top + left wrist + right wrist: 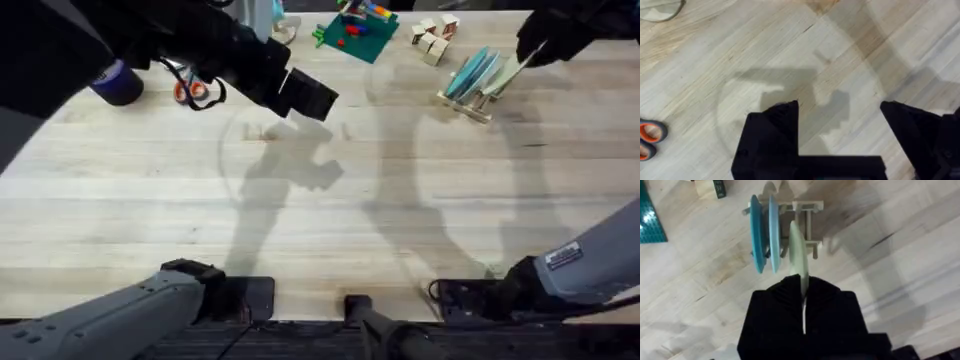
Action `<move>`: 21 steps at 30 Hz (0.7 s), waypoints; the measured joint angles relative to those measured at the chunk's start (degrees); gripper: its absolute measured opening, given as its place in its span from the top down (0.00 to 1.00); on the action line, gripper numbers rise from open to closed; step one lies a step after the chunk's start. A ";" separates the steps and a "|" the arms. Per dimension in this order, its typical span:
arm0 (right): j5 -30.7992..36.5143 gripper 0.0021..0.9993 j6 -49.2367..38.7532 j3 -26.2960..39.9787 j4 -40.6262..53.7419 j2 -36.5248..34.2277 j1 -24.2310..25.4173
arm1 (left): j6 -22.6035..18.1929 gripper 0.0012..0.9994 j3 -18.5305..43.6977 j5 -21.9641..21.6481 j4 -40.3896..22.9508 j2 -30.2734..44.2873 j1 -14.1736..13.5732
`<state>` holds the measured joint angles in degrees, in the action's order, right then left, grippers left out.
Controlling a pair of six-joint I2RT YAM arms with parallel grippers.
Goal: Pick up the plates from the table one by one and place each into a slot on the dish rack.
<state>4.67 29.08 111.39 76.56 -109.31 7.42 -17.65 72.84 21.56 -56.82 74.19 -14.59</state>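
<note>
The right gripper [803,297], clenched on a pale cream plate [796,255] held edge-on just beside two blue plates [765,232] already standing in the dish rack [470,100], risks knocking them if it drifts sideways; the left gripper [839,125] hangs spread above the tabletop [300,220].

Your left gripper [839,112] hangs over bare wood with its black fingers [771,131] spread wide apart and nothing between them. Your right gripper [803,287] is stretched far forward, fingers pinched tight on the edge of the pale plate [796,250], held on edge.
</note>
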 joint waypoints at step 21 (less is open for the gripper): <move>-0.01 0.97 -0.66 0.00 -3.26 -4.68 0.00 | 0.07 0.01 0.00 0.00 -0.02 0.00 0.00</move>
<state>4.66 28.42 111.39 73.30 -113.99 7.42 -17.58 72.84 21.56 -56.84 74.19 -14.59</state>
